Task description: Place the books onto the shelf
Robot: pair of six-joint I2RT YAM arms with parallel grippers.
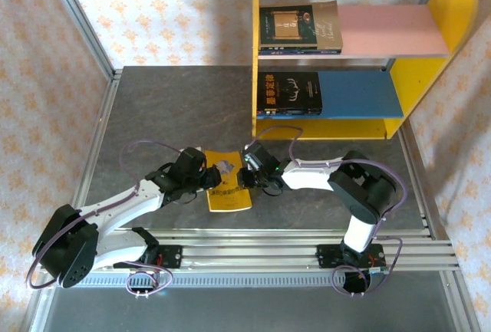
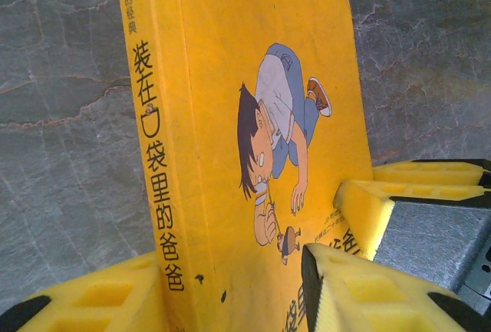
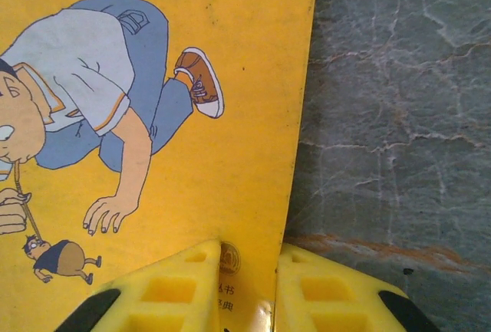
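The yellow book (image 1: pixel 228 186) sits on the surface (image 1: pixel 153 110) just in front of the shelf (image 1: pixel 255 48), between the two arms. Dark books (image 1: pixel 299 29) are already on the pink upper board (image 1: pixel 391 29) and the blue lower board (image 1: pixel 357 90). The right tool (image 3: pixel 249 271) is closed on the book's long free edge, one finger on the cover and one beyond it. The left tool (image 2: pixel 230 271) straddles the spine side with a finger on either face, but whether its pads actually press cannot be told. The step in hand looks like handing the book over from the right tool to the left. To do it well, the left tool should seat squarely on the spine before any upward move. The right tool should hold until then, since a thin paperback pinched at one edge will likely sag or twist. The right tool should then let go and back away, with the left tool alone keeping the book level and clear of the shelf's front edge.
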